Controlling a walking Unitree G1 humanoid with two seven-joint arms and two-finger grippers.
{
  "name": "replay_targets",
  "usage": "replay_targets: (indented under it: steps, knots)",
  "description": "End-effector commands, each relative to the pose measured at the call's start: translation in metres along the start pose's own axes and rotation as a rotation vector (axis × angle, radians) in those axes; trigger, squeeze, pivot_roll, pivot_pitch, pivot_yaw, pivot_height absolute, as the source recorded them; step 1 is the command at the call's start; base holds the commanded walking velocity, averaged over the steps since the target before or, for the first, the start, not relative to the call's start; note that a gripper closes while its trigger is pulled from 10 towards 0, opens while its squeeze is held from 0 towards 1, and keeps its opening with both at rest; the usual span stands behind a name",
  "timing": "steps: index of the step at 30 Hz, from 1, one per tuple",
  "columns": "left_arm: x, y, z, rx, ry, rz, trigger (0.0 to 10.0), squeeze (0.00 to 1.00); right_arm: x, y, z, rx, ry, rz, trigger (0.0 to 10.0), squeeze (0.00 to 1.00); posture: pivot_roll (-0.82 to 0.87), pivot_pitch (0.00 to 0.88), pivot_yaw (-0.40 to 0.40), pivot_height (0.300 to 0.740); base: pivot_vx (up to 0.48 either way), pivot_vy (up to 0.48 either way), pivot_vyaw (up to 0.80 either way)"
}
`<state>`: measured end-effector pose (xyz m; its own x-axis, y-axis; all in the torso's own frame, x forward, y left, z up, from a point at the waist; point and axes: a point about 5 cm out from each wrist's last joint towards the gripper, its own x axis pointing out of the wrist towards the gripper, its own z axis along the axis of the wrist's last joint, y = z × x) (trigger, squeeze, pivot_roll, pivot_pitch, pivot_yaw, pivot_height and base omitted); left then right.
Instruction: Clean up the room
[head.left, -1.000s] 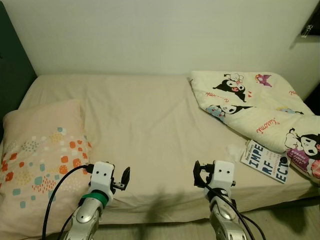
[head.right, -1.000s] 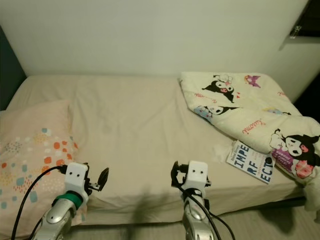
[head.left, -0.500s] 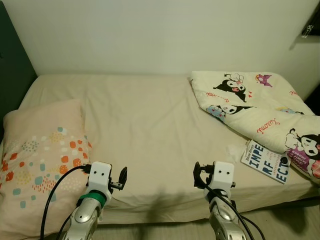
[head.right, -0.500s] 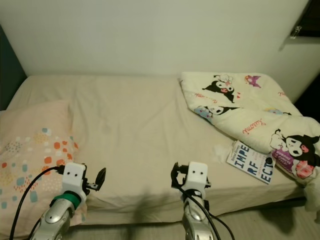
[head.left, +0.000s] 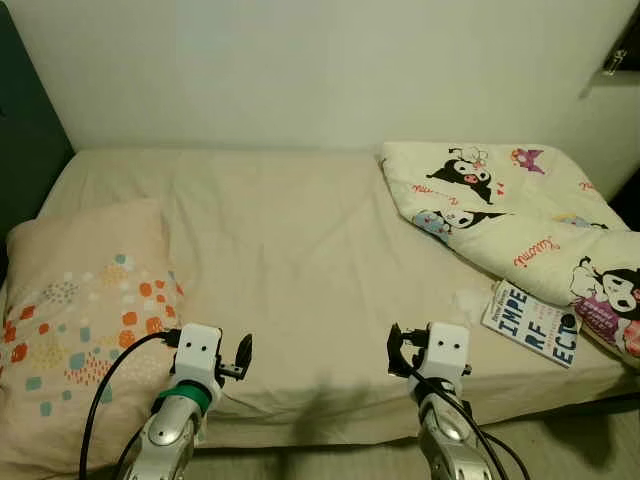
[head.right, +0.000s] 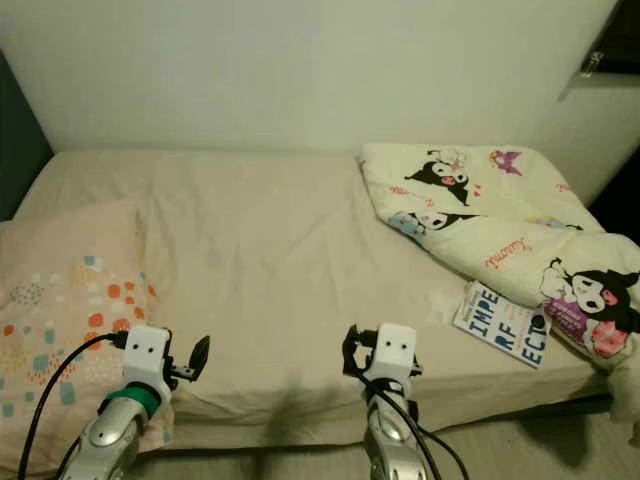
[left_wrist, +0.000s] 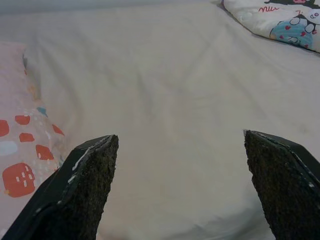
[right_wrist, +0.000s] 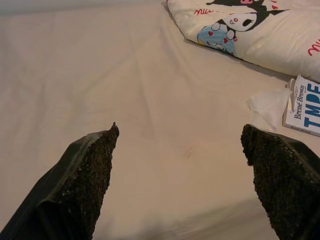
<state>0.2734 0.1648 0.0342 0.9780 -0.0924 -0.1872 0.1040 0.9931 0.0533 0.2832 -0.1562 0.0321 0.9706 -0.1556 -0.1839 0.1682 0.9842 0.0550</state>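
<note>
Facing a bed (head.left: 300, 260) from its long edge, the robot holds both arms low over the near side of the mattress. The left gripper (left_wrist: 182, 185) hangs with its fingers spread wide apart and empty, just beside a patterned pillow (head.left: 75, 300). The right gripper (right_wrist: 182, 175) is likewise parted and holds nothing, over bare sheet.

What most plainly needs tidying lies on the robot's right: a cartoon-print blanket (head.left: 510, 215) bunched toward the far right corner, a book (head.left: 530, 322) lying flat near the bed's edge with one end tucked under the blanket's fold, and a crumpled white tissue (right_wrist: 270, 106) touching the book.

The book looks like a paperback: light, fairly stiff, with a smooth cover that may slip. Lying flat on soft bedding, it would probably be best pinched across its free edge, where a finger can press into the mattress beneath it. The tissue is very light and soft; any pinch should lift it. The blanket is soft, limp and bulky, so a corner or hem seems the best hold, and it will likely drag and unfold when pulled.
</note>
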Motion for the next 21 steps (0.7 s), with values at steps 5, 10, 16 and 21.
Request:
replay_targets:
  steps: [5, 10, 16, 21]
  knots:
    - [-0.0004, -0.0009, -0.0043, 0.005, 0.029, -0.002, 10.0, 0.0, -0.0004, -0.0004, -0.0052, -0.004, 0.03, -0.004, 10.0, 0.0, 0.13, 0.0, -0.007, 0.74, 0.0, 0.0, 0.0]
    - [0.0001, -0.0011, -0.0043, 0.007, 0.032, -0.004, 10.0, 0.0, 0.0006, -0.0007, -0.0044, 0.001, 0.03, -0.005, 10.0, 0.0, 0.13, 0.0, -0.007, 0.74, 0.0, 0.0, 0.0]
    - [0.0004, -0.0004, -0.0045, 0.004, 0.033, 0.002, 10.0, 0.0, 0.0001, -0.0015, -0.0049, 0.002, 0.029, -0.011, 10.0, 0.0, 0.13, 0.0, -0.003, 0.74, 0.0, 0.0, 0.0]
    - [0.0003, -0.0012, -0.0035, 0.0, 0.022, -0.005, 10.0, 0.0, -0.0002, -0.0016, -0.0058, 0.001, 0.032, -0.013, 10.0, 0.0, 0.13, 0.0, -0.003, 0.74, 0.0, 0.0, 0.0]
